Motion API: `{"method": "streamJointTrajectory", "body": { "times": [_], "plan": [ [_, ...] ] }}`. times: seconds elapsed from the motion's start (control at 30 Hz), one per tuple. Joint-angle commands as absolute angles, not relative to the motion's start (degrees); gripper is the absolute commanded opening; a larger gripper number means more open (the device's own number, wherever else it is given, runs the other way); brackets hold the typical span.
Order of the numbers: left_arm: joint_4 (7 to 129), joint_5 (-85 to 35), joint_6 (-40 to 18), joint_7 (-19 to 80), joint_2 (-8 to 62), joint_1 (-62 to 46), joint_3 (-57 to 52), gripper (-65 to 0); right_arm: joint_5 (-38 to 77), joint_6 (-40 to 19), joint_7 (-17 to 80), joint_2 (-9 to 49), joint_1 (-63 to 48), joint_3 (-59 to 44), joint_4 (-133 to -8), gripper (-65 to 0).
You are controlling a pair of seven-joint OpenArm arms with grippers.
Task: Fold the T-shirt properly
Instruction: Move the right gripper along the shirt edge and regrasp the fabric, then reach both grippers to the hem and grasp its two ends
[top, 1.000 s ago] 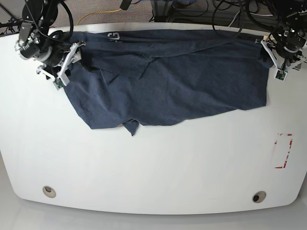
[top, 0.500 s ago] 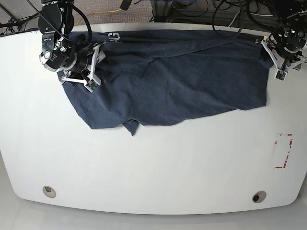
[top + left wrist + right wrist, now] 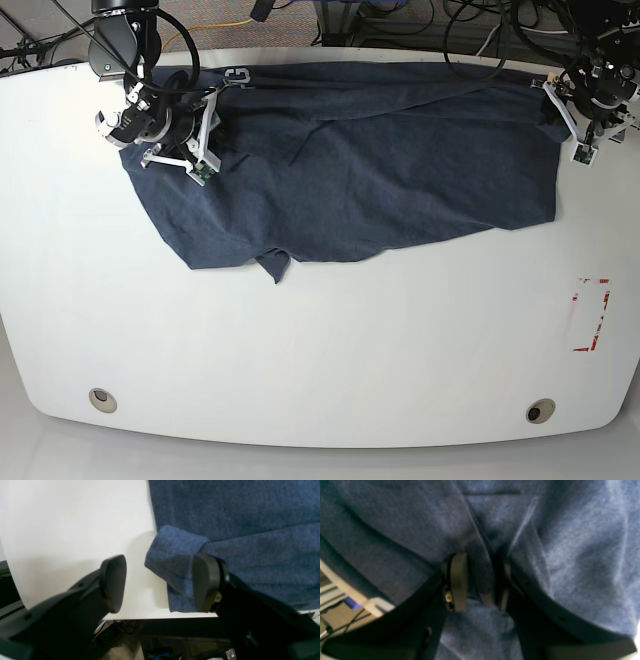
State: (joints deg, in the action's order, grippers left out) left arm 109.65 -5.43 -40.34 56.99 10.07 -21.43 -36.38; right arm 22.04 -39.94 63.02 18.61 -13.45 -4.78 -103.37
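Up at the worktop's [image 3: 320,340] far edge, your right hand [image 3: 478,582] just pinched a T-shirt [image 3: 360,170] ridge.
Left hand [image 3: 160,585] stays spread wide at the opposite corner, gripping nothing, so you're only half set.

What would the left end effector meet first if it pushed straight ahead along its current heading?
Probably the rolled corner of the T-shirt, lying just ahead between the open fingers of the left end effector, nearer one pad. Beyond it there is only white table. Depth is hard to judge from this view.
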Motion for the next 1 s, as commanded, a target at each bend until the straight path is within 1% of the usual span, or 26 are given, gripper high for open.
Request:
{"method": "streamJointTrajectory", "body": {
  "times": [0.0, 0.1, 0.13, 0.33, 0.57, 0.97],
  "plan": [
    [110.37, -5.58, -40.0, 56.13, 10.95, -21.41, -36.62, -26.5, 22.55, -40.0, 62.37, 19.38, -13.14, -5.32, -104.04, -50.1],
    [110.37, -5.58, -40.0, 56.13, 11.03, -21.41, -36.62, -26.5, 22.55, -40.0, 62.37, 19.38, -14.02, -5.49, -105.89, -62.5],
    [110.37, -5.58, -40.0, 56.13, 11.03, -21.41, -36.62, -26.5, 22.55, -40.0, 62.29, 19.47, -14.29, -5.49, -107.03, -65.0],
    [110.37, -5.58, -40.0, 56.13, 11.03, -21.41, -36.35, -26.5, 22.55, -40.0, 62.46, 19.47, -14.2, -5.49, -111.87, -65.0],
    [110.37, -5.58, -40.0, 56.13, 11.03, -21.41, -36.35, -26.5, 22.55, -40.0, 62.2, 19.21, -10.15, -5.49, -111.6, -65.0],
    [110.37, -5.58, -40.0, 56.13, 11.03, -21.41, -36.35, -26.5, 22.99, -40.0, 62.11, 18.95, -0.22, -5.05, -101.58, -65.0]
  ]
}}
